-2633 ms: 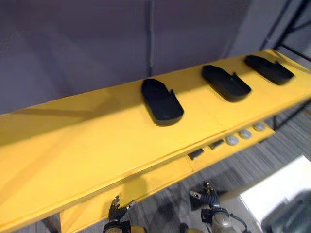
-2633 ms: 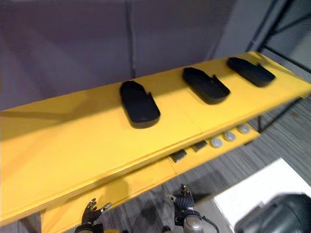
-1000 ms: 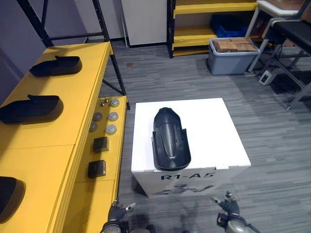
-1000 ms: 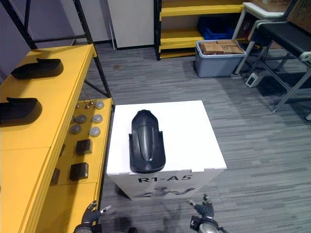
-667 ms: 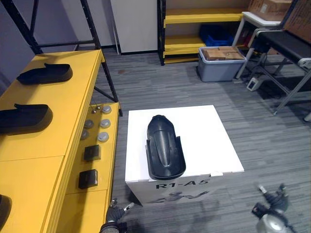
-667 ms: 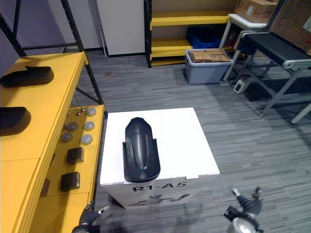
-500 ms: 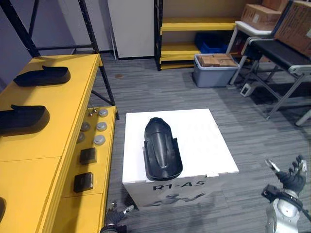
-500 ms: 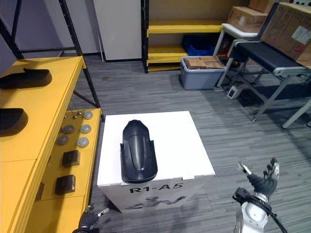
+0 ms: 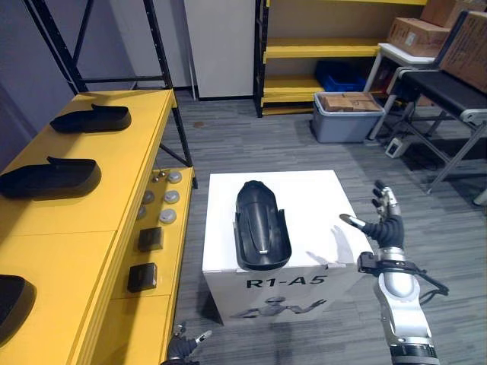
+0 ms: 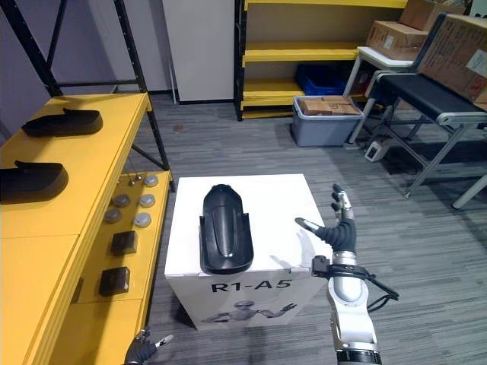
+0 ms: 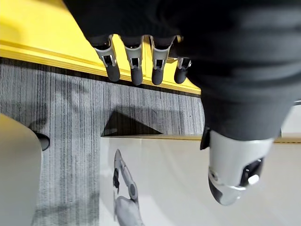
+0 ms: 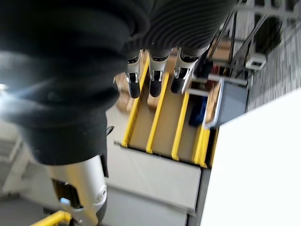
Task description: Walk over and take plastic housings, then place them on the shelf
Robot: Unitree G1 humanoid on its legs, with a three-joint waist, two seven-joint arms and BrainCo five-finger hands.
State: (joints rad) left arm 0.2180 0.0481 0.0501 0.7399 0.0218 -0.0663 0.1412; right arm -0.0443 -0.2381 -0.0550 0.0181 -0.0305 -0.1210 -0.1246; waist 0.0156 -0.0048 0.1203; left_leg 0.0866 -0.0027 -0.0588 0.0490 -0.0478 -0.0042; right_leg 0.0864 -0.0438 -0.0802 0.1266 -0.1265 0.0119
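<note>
One black plastic housing (image 9: 262,226) lies lengthwise on top of a white box (image 9: 323,201) in front of me. Three more black housings (image 9: 90,119) (image 9: 49,177) (image 9: 11,304) rest on the yellow shelf (image 9: 99,228) to my left. My right hand (image 9: 386,230) is raised beside the box's right edge, open, fingers spread and pointing up, holding nothing. Its straight fingers (image 12: 155,75) show in the right wrist view. My left hand (image 9: 181,350) hangs low near the box's front left corner, open and empty, with fingers (image 11: 134,66) straight.
Small round and square parts (image 9: 156,217) sit on the shelf's lower yellow ledge. Black rack uprights (image 9: 171,91) stand at the shelf's far end. A grey bin of cardboard boxes (image 9: 346,115), a yellow rack (image 9: 319,49) and a black-topped trolley (image 9: 449,91) stand beyond the box.
The camera has swung from the yellow shelf round to the white box. My right hand has risen from low by the floor to beside the box's right edge.
</note>
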